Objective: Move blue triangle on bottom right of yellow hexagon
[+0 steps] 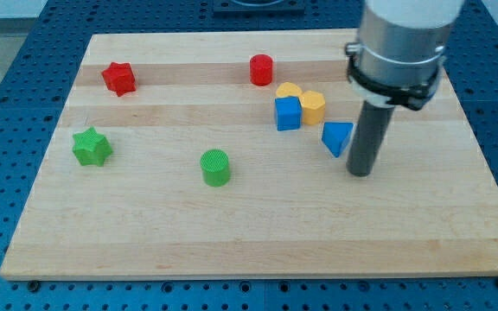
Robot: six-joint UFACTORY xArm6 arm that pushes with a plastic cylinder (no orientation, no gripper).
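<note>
My arm point(402, 43) runs off the view's top edge, so I see only its lower housing and the rod. My tip point(361, 173) stands just right of the blue triangle point(336, 138); I cannot tell if they touch. The blue cube point(288, 113) and yellow hexagon point(313, 106) hide most of a yellow block point(288, 89) behind them, shape unclear. The bench point(258, 233) shows only in part.

Bright even light, soft shadows, sharp w/ no blur.
</note>
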